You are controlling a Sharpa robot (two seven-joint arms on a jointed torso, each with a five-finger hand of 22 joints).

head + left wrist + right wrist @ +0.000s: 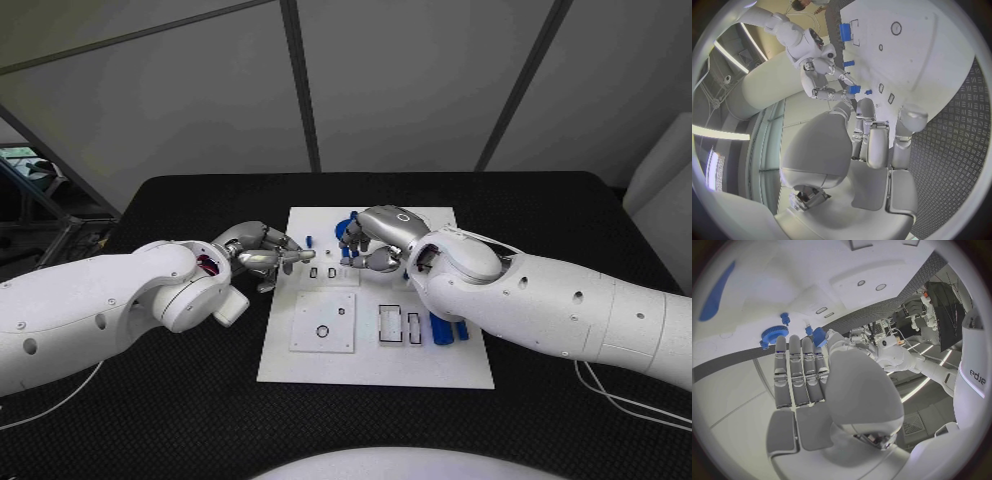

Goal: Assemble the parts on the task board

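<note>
Insertion step, far end of task board (433, 372). Your right hand (378, 236) pinches a small blue part (819, 335) at board's 12 o'clock; left hand (264, 255) nearly closed, empty, at 10. Next: align part over slot, press.

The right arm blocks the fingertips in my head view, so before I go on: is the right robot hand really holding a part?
Observer: Yes. The left wrist view shows the right robot hand pinching a small blue block at its fingertips.
Operator: And the left robot hand?
Observer: Its own wrist view shows the left robot hand with its fingers partly bent and nothing in them.
Operator: What lies near the right fingers?
Observer: In the right wrist view, a round blue part lies on the task board just beyond the fingertips.
</note>
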